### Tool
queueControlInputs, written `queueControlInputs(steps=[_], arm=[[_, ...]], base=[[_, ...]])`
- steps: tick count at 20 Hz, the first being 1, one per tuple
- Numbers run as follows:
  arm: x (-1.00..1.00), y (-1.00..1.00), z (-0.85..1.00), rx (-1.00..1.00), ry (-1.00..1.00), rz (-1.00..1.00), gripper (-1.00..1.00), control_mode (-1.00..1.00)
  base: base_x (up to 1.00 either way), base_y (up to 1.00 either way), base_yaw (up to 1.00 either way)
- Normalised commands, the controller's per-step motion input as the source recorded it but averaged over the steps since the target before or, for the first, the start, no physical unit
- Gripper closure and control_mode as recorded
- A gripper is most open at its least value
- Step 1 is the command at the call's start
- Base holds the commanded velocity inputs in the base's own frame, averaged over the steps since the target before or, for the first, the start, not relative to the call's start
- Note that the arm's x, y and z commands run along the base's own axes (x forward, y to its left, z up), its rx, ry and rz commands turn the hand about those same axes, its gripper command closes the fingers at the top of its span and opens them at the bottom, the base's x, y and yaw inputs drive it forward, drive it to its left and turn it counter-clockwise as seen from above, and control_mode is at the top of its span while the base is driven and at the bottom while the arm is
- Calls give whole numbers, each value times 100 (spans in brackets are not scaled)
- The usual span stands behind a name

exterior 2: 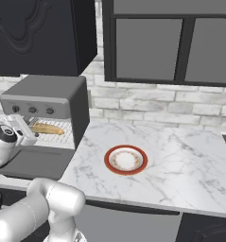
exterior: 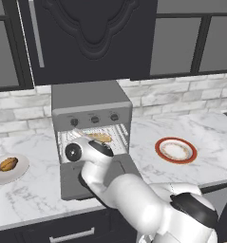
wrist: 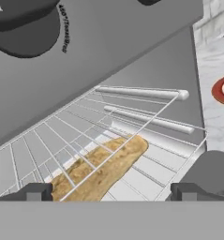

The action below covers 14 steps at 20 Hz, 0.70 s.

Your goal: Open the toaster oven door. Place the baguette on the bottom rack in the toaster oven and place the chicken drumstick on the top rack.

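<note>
The toaster oven (exterior: 89, 102) (exterior 2: 43, 99) stands on the counter with its door (exterior: 98, 178) (exterior 2: 34, 163) folded down flat. Inside, the tan baguette (exterior: 100, 137) (exterior 2: 47, 128) (wrist: 101, 166) lies on the bottom rack (wrist: 141, 180). In the hand view, wires of the top rack (wrist: 62, 136) cross over it. My gripper (exterior: 80, 135) (exterior 2: 23, 128) (wrist: 111, 194) is at the mouth of the oven, just in front of the baguette, open and holding nothing. The chicken drumstick (exterior: 6, 164) lies on a white plate (exterior: 17, 175) at the left of the counter.
A red-rimmed plate (exterior: 175, 150) (exterior 2: 126, 159) sits on the marble counter to the right of the oven. Dark wall cabinets (exterior: 91, 33) hang right above the oven. The open door reaches out to the counter's front edge.
</note>
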Motion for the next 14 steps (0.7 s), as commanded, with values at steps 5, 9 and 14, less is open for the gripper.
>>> queueControlInputs(steps=[5, 9, 14], arm=[[16, 13, -4, 0, 0, -3, -100, -100], [13, 12, -2, 0, 0, -4, -100, -100], [-6, 22, -11, 0, 0, -2, -100, -100]], base=[[0, 0, 0], [0, 0, 0], [0, 0, 0]])
